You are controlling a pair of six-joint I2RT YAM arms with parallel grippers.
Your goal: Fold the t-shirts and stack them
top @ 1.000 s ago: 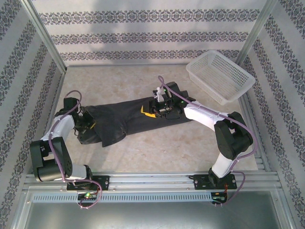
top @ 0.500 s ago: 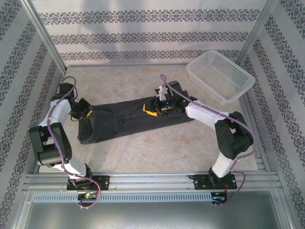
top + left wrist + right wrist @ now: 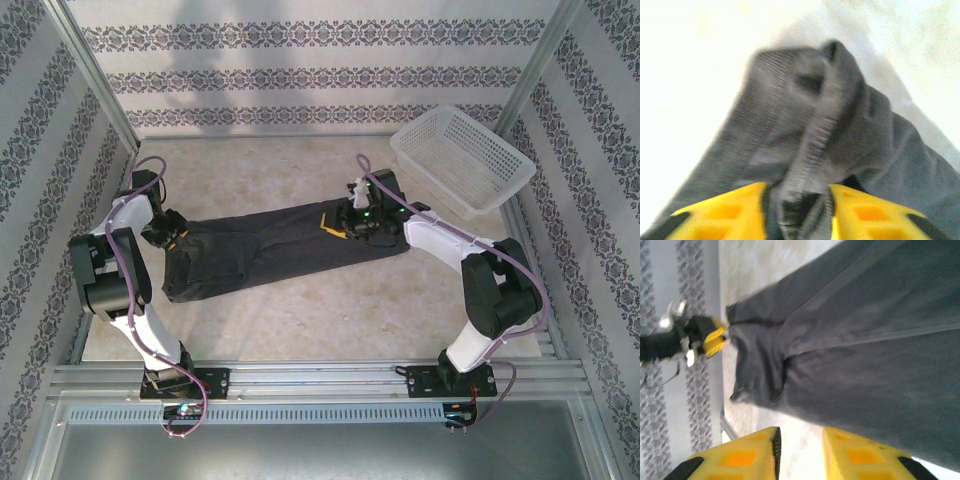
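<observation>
Shirt (image 3: 270, 250) lies stretched across mid-frame in the top view. Left gripper (image 3: 797, 192) slightly parted, shirt hem between fingers. Right gripper (image 3: 800, 436) narrow, empty, over shirt's right part. Basket (image 3: 430, 172) upper right, apart.

The dark charcoal t-shirt (image 3: 270, 245) lies flat, folded into a long band, its left end bunched.
</observation>
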